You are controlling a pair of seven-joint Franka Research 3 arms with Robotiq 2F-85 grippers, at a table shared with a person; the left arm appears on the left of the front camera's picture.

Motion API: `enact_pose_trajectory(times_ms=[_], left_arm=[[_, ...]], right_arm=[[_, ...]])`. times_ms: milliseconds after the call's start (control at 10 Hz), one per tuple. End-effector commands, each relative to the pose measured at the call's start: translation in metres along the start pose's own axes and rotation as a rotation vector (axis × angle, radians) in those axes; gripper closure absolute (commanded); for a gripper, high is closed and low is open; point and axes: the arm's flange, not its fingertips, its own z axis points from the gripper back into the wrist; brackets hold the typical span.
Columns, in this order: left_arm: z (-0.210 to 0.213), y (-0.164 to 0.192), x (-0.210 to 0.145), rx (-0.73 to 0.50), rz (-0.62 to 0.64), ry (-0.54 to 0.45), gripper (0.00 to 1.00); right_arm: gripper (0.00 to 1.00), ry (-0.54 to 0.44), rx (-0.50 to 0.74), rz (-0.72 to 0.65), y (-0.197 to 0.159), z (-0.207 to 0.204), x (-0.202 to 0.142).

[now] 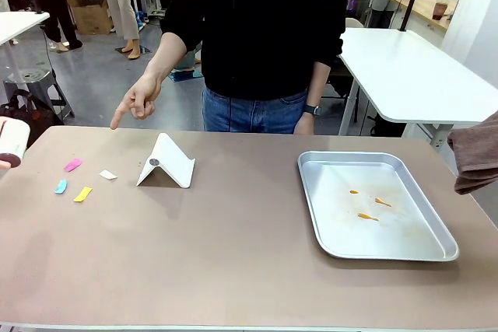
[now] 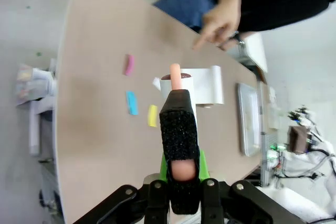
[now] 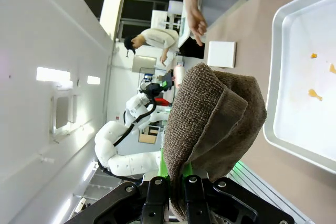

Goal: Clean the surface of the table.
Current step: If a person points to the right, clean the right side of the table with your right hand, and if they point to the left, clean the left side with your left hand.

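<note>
1. Cleaning looks not yet begun: the table (image 1: 233,258) spans the front view with litter on its left part. Likely step is the approach to that litter. The next move calls for lowering a tool flat onto the top and sweeping the bits together, steering round the stand.
2. Table's long axis runs left-right across the front view, one long edge toward the robot and the other toward the person. The top lies level, facing up.
3. Far left: left gripper (image 2: 178,103), fingers pressed together on a pale pink stick (image 2: 175,73), hangs near the table's left end.
4. Next over: pink scrap (image 1: 72,165), blue scrap (image 1: 60,186), yellow scrap (image 1: 82,193) and white scrap (image 1: 108,174), loose, near each other, apart.
5. Person's hand (image 1: 138,99) points down toward them.
6. White folded stand (image 1: 166,162) sits tent-like beside the white scrap.
7. Right half: silver tray (image 1: 350,155), orange bits (image 1: 366,216) inside.
8. Far right: right gripper (image 3: 178,184) clamped on brown towel (image 3: 215,114), held beside the table's right edge.
</note>
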Motion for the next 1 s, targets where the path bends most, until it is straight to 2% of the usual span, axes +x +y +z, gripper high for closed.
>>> enact_pose_trajectory(times_ms=[0,200,400,900], left_arm=[[-0.023,0.003,0.003,0.099,0.073,0.038,0.79],[-0.033,0.029,0.025,0.114,0.131,0.085,0.79],[-0.036,0.051,0.041,0.075,0.158,0.182,0.79],[-0.060,0.063,0.048,0.129,0.191,0.187,0.79]], right_arm=[[0.97,0.003,0.011,0.002,0.002,0.001,-0.002],[0.97,0.003,0.011,0.002,0.002,0.001,-0.002],[0.97,0.003,0.011,0.002,0.002,0.001,-0.002],[0.97,0.003,0.011,0.002,0.002,0.001,-0.002]])
